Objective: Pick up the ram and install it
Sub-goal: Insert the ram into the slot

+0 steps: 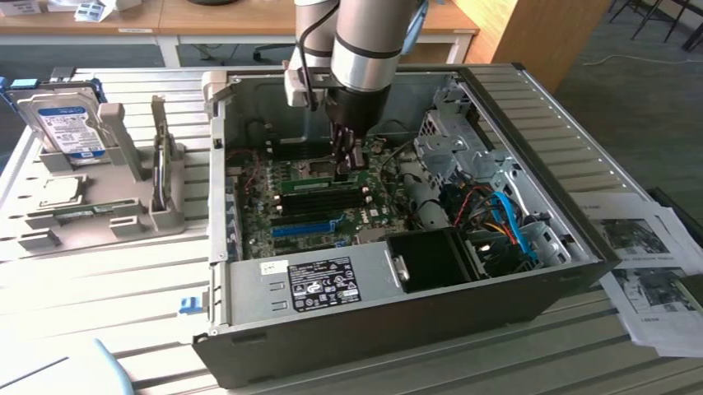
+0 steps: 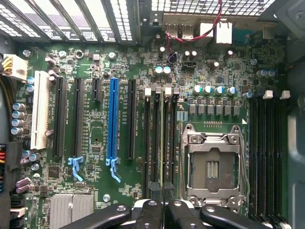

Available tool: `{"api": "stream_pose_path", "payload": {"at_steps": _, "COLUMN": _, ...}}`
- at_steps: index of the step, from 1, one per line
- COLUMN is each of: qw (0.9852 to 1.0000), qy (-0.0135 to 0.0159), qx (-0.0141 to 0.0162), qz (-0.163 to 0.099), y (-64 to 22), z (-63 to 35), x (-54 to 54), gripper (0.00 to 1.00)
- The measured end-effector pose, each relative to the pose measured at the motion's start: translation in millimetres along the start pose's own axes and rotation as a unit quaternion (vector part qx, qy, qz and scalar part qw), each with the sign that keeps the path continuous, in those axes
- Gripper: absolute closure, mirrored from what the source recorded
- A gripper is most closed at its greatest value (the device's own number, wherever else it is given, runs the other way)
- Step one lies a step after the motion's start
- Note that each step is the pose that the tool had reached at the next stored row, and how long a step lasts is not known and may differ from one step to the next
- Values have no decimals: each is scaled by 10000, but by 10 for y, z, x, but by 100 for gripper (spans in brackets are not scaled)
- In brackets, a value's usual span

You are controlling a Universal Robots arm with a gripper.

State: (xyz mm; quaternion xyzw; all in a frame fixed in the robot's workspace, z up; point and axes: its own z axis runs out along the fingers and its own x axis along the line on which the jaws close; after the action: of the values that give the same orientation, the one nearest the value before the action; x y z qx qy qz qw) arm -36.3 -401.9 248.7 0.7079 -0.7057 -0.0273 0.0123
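Observation:
My gripper reaches down into the open computer case, low over the motherboard. In the wrist view the gripper has its black fingers pressed close together on the ram. I see the ram edge-on as a thin greenish strip. It runs along a bank of black memory slots beside the CPU socket. How deep it sits in a slot cannot be told.
A long blue slot, black expansion slots and a white slot lie beside the bank. More black memory slots flank the socket's other side. Outside the case a grey holder carries a hard drive; papers lie at the exterior view's right.

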Motion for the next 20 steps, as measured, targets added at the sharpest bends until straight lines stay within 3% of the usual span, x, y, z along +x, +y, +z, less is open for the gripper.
{"api": "stream_pose_path", "payload": {"at_steps": 4, "qw": 10000, "qy": 2, "qx": -1, "qz": 0, "y": -4, "z": 82, "x": 3, "gripper": 89}}
{"api": "stream_pose_path", "payload": {"at_steps": 20, "qw": 10000, "qy": 1, "qx": 0, "qz": 0, "y": -34, "z": 80, "x": 22, "gripper": 89}}
